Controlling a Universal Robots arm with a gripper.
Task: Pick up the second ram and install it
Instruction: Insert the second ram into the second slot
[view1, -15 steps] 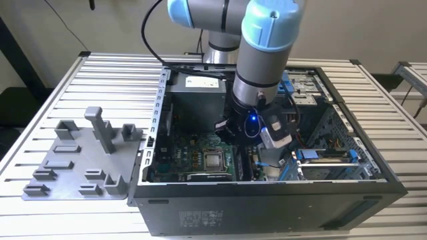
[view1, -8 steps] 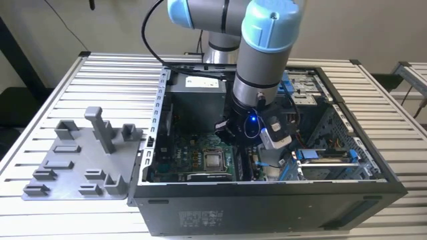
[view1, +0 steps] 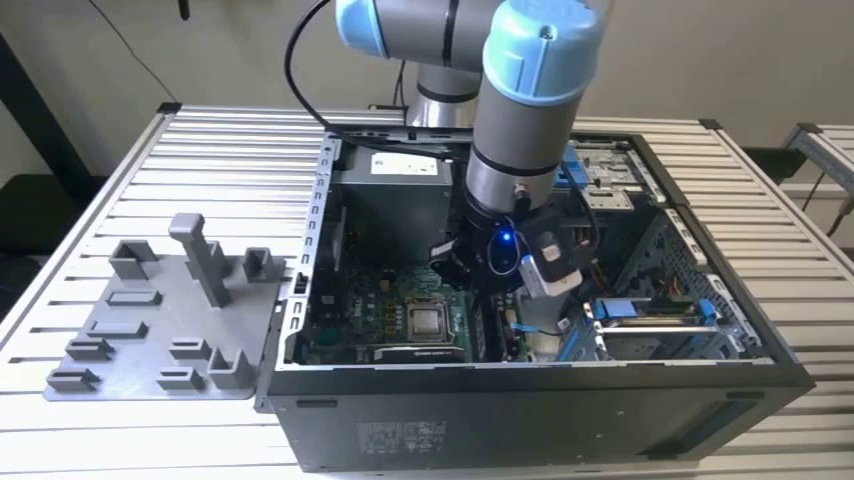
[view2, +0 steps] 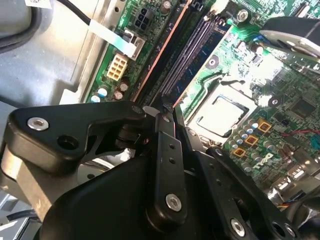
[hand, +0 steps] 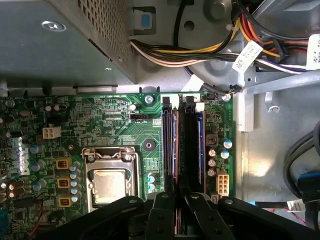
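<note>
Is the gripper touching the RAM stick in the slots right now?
Yes. In the first wrist view the gripper sits over the RAM slots, and its fingertips are closed on the stick.

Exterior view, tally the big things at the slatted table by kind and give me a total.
Robot arm: 1
Open computer case: 1
Grey fixture plate: 1
Total: 3
</note>
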